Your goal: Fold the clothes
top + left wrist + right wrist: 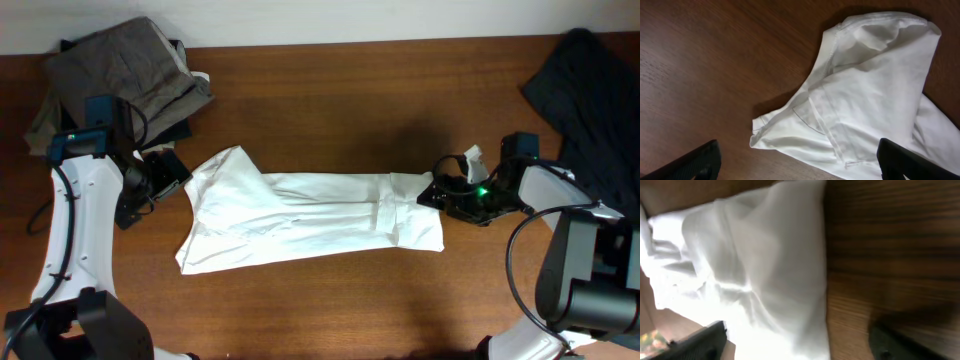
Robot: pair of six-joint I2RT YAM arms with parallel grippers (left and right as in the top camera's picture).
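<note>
The clothes, a white T-shirt (310,215), lie on the wooden table (330,90) folded into a long strip running left to right. My left gripper (168,182) hovers at the shirt's left end, jaws wide open; in the left wrist view the gripper (800,167) has a rumpled corner of the shirt (865,90) ahead of it and nothing is gripped. My right gripper (440,192) is at the shirt's right end, also open. In the blurred right wrist view the gripper (800,342) straddles the edge of the shirt (755,265) without pinching it.
Folded grey-brown trousers (120,65) sit at the back left corner, behind the left arm. A dark charcoal garment (590,90) lies at the back right, beside the right arm. Bare wood runs along the table's front and back.
</note>
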